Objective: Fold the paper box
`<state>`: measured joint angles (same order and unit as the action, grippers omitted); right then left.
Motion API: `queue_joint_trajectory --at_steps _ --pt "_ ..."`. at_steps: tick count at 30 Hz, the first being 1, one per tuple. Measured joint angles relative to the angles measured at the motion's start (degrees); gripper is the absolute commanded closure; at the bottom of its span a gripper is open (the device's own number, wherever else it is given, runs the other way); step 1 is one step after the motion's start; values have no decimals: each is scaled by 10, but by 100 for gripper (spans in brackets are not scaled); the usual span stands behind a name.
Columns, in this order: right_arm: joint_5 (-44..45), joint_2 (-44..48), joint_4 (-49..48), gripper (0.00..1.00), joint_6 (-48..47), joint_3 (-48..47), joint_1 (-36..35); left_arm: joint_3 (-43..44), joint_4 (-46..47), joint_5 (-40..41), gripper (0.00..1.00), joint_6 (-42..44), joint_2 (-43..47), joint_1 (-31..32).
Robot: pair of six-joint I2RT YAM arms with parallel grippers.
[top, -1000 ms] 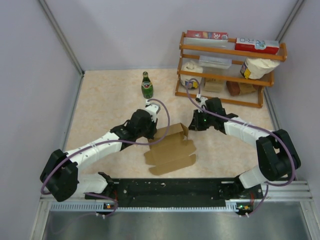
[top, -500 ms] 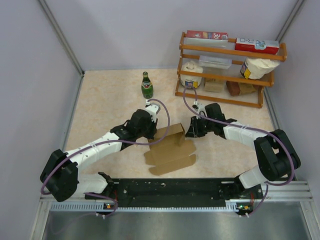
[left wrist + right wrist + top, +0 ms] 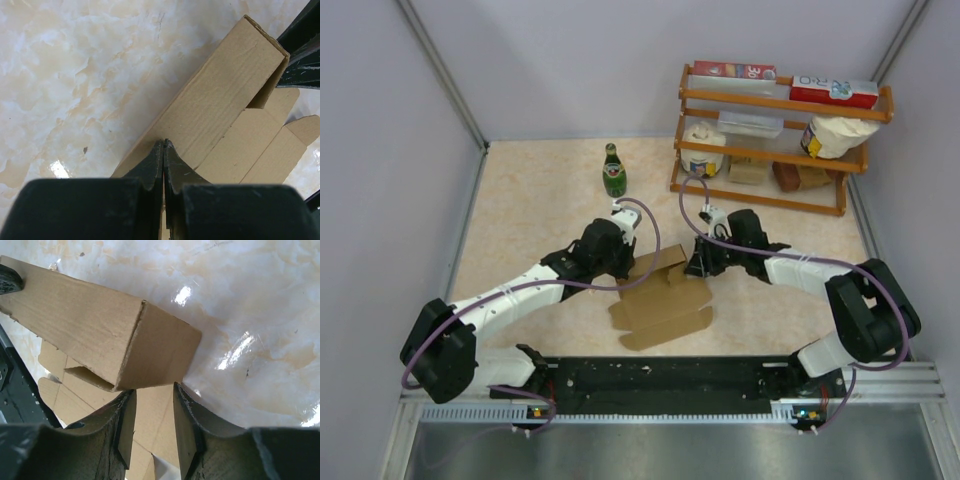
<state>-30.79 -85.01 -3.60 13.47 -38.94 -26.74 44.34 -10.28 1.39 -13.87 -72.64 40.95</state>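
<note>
Now the left hand [image 3: 164, 145] is clenching the raised wall [image 3: 215, 95] of the box [image 3: 665, 295] near the bench's [image 3: 530, 200] near edge, while the right hand [image 3: 152, 395] is standing released by the end flap [image 3: 160, 347]; unheld, that flap is risking springing open.

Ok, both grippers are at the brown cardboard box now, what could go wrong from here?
The right gripper stands open below the folded end flap of the brown corrugated cardboard box; unsupported, that flap may spring back flat. The left gripper pinches only the raised wall's edge, so a push from the right could slip it free and slide the sheet.
</note>
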Motion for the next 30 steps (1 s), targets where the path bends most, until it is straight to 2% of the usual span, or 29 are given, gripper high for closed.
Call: queue_joint_trajectory --at_steps 19,30 --pt "3 -19 -121 54 -49 37 -25 0 7 -7 100 3 -10 0" --pt "7 -56 -188 53 -58 43 -28 3 4 -27 100 6 -10 0"
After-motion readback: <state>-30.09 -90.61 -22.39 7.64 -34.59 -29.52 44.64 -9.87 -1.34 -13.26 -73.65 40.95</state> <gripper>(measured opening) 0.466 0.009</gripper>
